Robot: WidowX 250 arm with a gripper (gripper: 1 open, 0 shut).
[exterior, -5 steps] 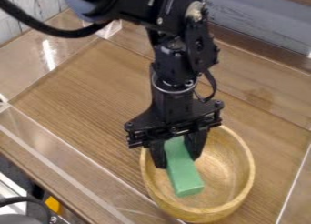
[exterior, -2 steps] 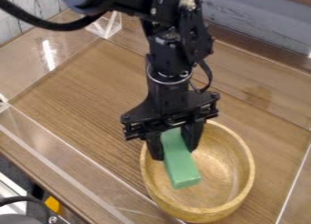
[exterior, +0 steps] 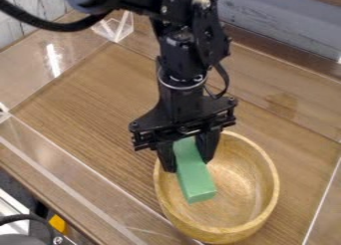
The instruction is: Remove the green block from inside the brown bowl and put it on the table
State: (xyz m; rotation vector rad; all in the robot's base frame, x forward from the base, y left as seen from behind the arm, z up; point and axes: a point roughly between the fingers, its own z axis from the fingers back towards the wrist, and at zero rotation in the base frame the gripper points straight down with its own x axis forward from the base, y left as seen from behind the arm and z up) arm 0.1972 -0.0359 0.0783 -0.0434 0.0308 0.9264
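The brown bowl [exterior: 266, 184] of light wood sits on the table [exterior: 94, 100] at the lower right of the camera view. Pointing straight down over the bowl's left half, my black gripper [exterior: 192, 157] is shut on the upper end of the green block [exterior: 197, 179]. The block hangs tilted, and its lower end is still inside the bowl, below the rim. Whether that end touches the bowl's bottom cannot be told.
A clear glossy plastic wall [exterior: 54, 154] runs along the table's front left edge, and another stands at the back left. Dark cables [exterior: 24, 227] lie outside the wall at the bottom left. Wood surface stretches left of and behind the bowl.
The gripper with the green block stands a touch higher and further left in the picture than before. The grip is unchanged and the bowl has not moved.
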